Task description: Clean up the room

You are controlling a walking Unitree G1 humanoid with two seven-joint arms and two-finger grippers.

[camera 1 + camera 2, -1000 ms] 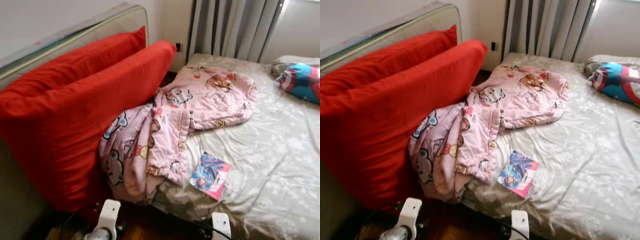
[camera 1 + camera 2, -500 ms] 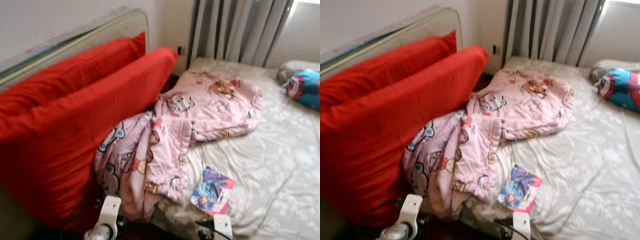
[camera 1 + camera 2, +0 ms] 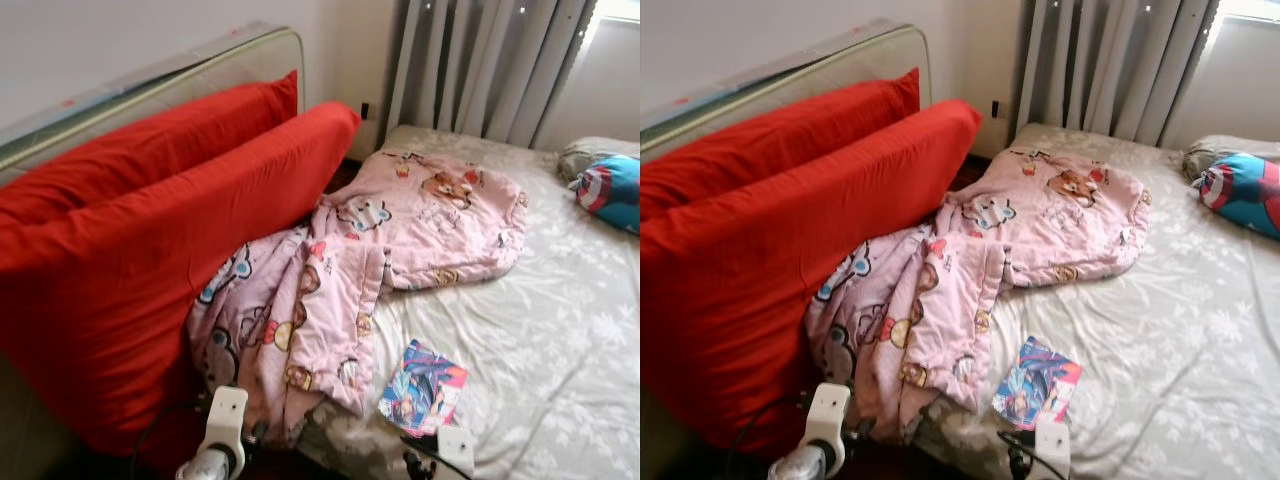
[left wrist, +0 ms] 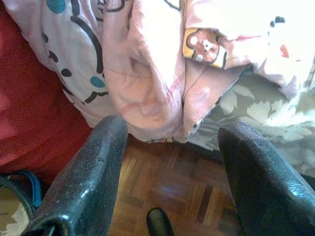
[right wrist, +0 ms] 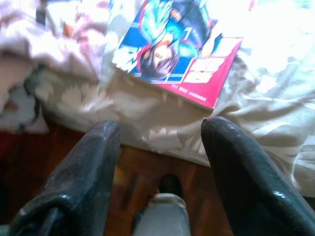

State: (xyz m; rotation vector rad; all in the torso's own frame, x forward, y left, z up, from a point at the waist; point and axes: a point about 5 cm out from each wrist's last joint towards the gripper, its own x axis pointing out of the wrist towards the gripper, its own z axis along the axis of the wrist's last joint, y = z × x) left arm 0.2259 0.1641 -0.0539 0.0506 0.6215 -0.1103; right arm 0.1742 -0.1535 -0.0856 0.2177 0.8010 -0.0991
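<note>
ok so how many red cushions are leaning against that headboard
2. The back red cushion rests against the headboard; the front red cushion leans on it, its lower edge touching the pink blanket. Others could be hidden behind them.

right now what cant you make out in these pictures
- Glossy comic book on the grey floral bedsheet: cover text too blurred and overexposed to read in the right wrist view.
- Blue and red round-shield pillow: cut off by the eye view's right edge.
- Floor beside the bed: partly hidden by the two big red cushions and the crumpled pink cartoon-print blanket.
- Left hand and right hand, both open: finger bases cut off by the wrist views' edges.
</note>
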